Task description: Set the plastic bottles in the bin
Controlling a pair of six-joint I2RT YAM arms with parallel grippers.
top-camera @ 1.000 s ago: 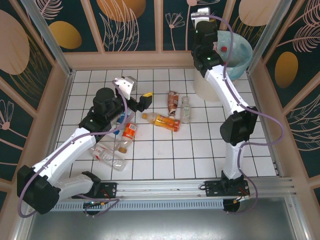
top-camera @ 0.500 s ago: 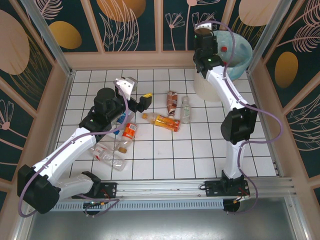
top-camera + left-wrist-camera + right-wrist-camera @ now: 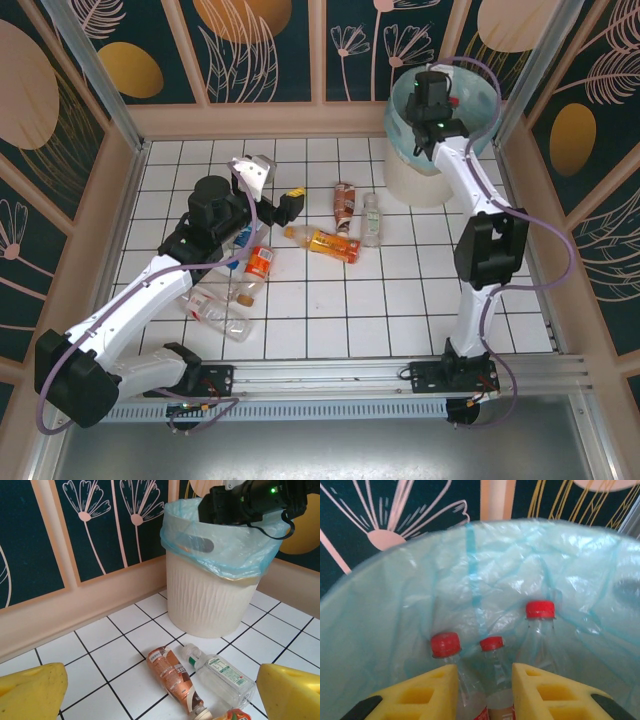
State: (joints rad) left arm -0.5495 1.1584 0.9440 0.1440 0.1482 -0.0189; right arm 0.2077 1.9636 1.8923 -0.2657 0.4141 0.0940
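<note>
Change: the right arm (image 3: 470, 190) has swung from the bin's left rim to directly over its mouth, upper right of the top view. We read that as a drop being set up, not yet made.

The bin (image 3: 412, 178) stands at the upper right of the tiles (image 3: 330, 310); in the left wrist view it sits upper centre. The right gripper (image 3: 484, 669) points down into the bag (image 3: 395, 605), with its pads clamped on a red-capped bottle (image 3: 491, 644) at bottom centre of the right wrist view. A second bottle (image 3: 445, 646) to its left and a third bottle (image 3: 540, 611) to its upper right are already in.

The left gripper (image 3: 161, 680) hangs with its pads wide apart and nothing between them, left of centre in the top view.

Left to clear:
- brown bottle (image 3: 172, 675) and clear bottle (image 3: 220, 672), just ahead of the left gripper
- orange bottle (image 3: 330, 243), mid-frame
- a pile (image 3: 222, 315) beside the left arm (image 3: 150, 290)
</note>
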